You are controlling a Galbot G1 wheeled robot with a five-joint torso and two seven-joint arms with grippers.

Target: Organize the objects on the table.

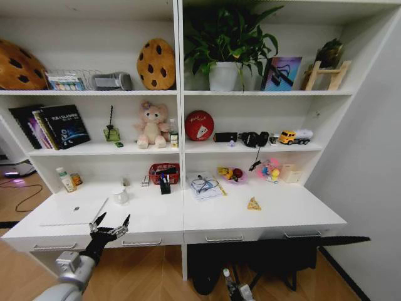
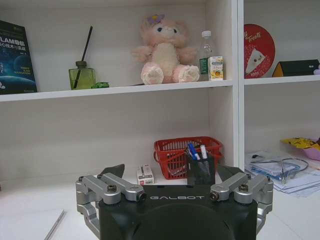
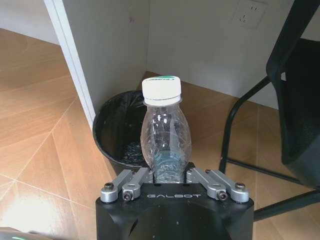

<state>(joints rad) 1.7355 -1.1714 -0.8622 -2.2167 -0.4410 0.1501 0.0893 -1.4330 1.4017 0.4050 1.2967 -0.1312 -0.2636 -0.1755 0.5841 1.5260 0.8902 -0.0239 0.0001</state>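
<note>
Clear plastic bottle (image 3: 165, 135), white cap: clenched in right pincer (image 3: 170, 176) near black bin (image 3: 120, 137); centre before dropping. Left pincer (image 1: 110, 222) released, at white worktop (image 1: 156, 216) edge.

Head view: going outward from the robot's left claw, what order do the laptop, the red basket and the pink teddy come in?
From the left gripper, at the desk's front edge:
1. Silver laptop, on the desk beside it.
2. Red basket, at the desk's back.
3. Pink teddy, on the shelf above.

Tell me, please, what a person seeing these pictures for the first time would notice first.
Probably the right tool, shut on a clear plastic bottle with a white cap, held above a black bin on the wooden floor. Next, the left tool, open at the front edge of the white desk, near the silver laptop.
</note>
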